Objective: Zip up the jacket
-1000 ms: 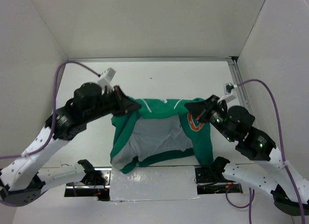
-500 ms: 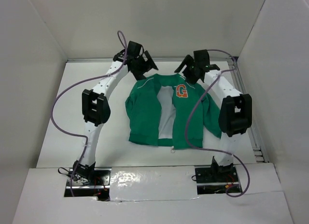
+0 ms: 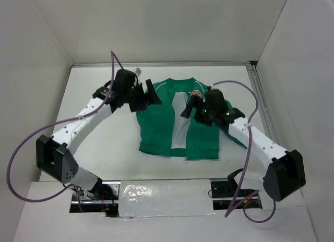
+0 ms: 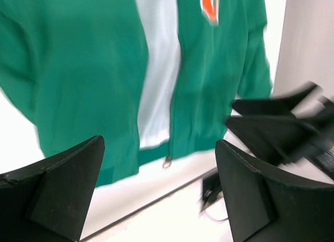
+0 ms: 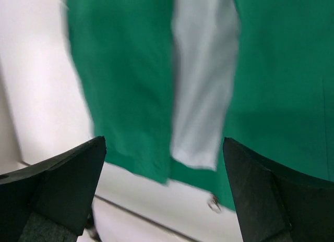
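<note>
Top external view: the jacket (image 3: 162, 127) lies flat on the table (image 3: 104, 143), front up, centred L-R, collar toward the far edge and hem toward the near edge. It is unzipped; a strip of white lining (image 3: 179, 119) shows between the two fronts. The zip pull (image 3: 186, 159) hangs at the hem.

Gripper status: left gripper (image 3: 152, 95) and right gripper (image 3: 189, 105) are both spread wide and hold nothing. Each hovers over the upper chest.

Probable faults from here:
- Fronts lie apart, so pulling the slider w/o first seating the opposite zip end would jam it or zip one side only.
- Hem unanchored: an upward pull would prob. drag the whole garment toward the far edge.
- Light fabric (no stiffness evident) may bunch under the slider.
- Small pull: fingers could easily miss it.
</note>
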### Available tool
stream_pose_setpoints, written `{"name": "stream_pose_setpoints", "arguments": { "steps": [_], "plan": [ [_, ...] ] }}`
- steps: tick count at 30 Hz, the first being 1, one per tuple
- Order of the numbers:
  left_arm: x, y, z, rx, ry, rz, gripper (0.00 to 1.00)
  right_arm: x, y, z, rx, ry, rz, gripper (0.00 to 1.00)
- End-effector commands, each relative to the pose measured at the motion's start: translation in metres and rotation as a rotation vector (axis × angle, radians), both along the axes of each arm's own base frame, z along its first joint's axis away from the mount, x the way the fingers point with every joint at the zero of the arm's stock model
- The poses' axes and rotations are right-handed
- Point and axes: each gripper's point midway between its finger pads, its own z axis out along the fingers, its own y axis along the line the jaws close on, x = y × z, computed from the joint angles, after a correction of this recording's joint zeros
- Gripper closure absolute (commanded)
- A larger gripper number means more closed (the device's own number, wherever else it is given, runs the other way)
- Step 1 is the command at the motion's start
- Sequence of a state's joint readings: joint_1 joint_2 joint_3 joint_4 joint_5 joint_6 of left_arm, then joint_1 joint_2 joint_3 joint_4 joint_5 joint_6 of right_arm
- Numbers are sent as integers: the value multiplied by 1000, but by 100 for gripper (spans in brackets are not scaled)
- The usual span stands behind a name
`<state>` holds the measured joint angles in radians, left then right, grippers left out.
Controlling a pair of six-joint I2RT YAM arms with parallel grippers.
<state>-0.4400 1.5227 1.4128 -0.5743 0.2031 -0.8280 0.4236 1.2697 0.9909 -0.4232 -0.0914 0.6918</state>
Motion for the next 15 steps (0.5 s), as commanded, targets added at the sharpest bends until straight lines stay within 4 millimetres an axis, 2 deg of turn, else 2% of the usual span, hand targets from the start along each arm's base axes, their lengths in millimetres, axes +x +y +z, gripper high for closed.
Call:
{"name": "stream_pose_setpoints", "arguments": {
  "steps": [1,2,3,5,6,8,9,11,13,14,15],
  "plan": [
    [-47,-17,-61,65,87,-177,1,-49,-7,-47,-19,115,14,0],
    [-63,-31,-68,61,96,-243,1,-63,-4,-55,-21,134,32,0],
    [-68,-40,-75,49,97,-277,1,-80,-8,-70,-22,171,23,0],
    [-92,-54,-97,30,155,-359,1,-99,-6,-85,-24,213,42,0],
    [-94,-59,-114,31,197,-372,1,-107,-10,-98,-28,251,26,0],
    [-100,-63,-132,15,271,-387,1,-109,-13,-107,-37,268,5,0],
    [-96,-65,-146,28,315,-375,1,-105,-16,-113,-46,285,-18,0],
    [-88,-59,-159,68,359,-334,1,-93,-20,-116,-61,272,-45,0],
    [-76,-58,-172,99,363,-320,1,-73,-27,-119,-86,263,-66,0],
    [-66,-55,-173,94,359,-306,1,-59,-27,-112,-82,239,-72,0],
    [-59,-54,-177,93,356,-307,1,-46,-33,-119,-102,239,-77,1]
  ]
}}
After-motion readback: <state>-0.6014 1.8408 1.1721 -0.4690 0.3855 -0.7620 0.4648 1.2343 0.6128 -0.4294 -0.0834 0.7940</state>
